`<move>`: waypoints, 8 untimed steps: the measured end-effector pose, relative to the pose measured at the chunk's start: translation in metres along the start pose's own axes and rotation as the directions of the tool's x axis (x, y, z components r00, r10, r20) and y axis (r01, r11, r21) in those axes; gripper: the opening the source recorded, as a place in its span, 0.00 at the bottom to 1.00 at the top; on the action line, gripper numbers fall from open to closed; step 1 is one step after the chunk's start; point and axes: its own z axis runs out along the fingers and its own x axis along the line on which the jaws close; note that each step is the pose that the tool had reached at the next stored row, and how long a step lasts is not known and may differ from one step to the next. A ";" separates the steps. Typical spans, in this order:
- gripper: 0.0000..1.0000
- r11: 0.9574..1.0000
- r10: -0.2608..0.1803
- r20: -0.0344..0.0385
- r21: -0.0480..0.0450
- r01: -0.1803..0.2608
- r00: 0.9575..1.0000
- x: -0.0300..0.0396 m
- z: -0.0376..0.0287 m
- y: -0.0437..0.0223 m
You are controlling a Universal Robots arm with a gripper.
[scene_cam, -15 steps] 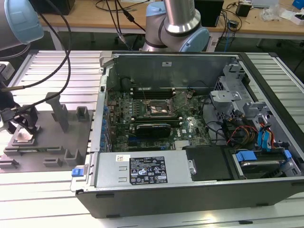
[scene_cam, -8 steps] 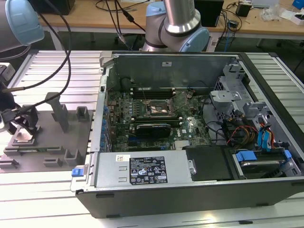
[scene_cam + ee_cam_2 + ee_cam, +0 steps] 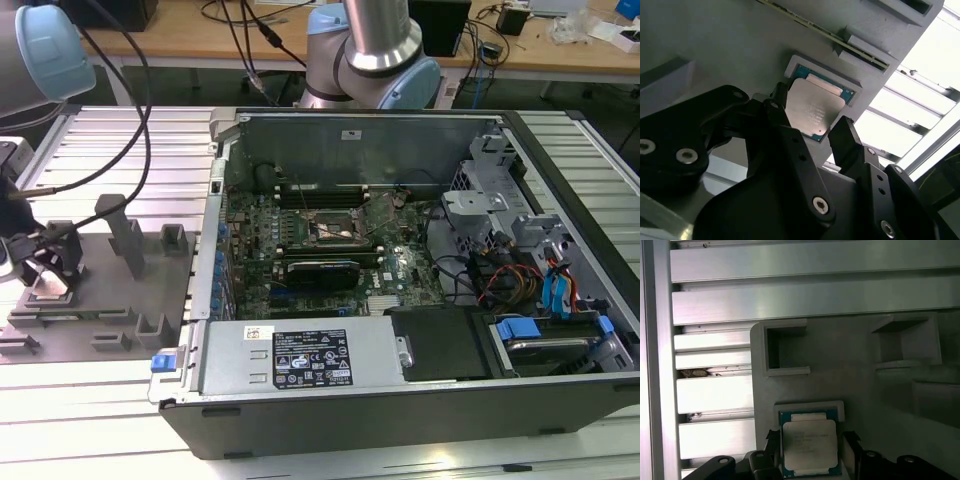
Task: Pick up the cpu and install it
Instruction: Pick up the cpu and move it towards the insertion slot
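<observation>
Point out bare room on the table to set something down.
Free: the ribbed aluminium table strip between the grey plastic fixture tray and the near edge, and the strip beyond it, though black cables hang over that. Crowded: the tray itself, with the black gripper over the silvery square cpu, and the open computer case.

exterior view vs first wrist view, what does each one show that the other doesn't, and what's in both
The exterior view takes in the open computer case and its green circuit board with the socket. The first wrist view gives a close look at the cpu, lying flat in a recess of the grey holder. Both include the grey holder, the slatted metal table and the gripper, which is at the cpu.
</observation>
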 end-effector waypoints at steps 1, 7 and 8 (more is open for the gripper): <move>0.60 1.000 0.000 0.000 0.000 0.000 1.000 0.0000 0.0001 0.0000; 0.62 1.000 0.000 0.000 0.000 0.000 1.000 0.0000 0.0006 0.0000; 0.68 1.000 0.000 0.000 0.000 0.000 1.000 0.0000 0.0006 0.0000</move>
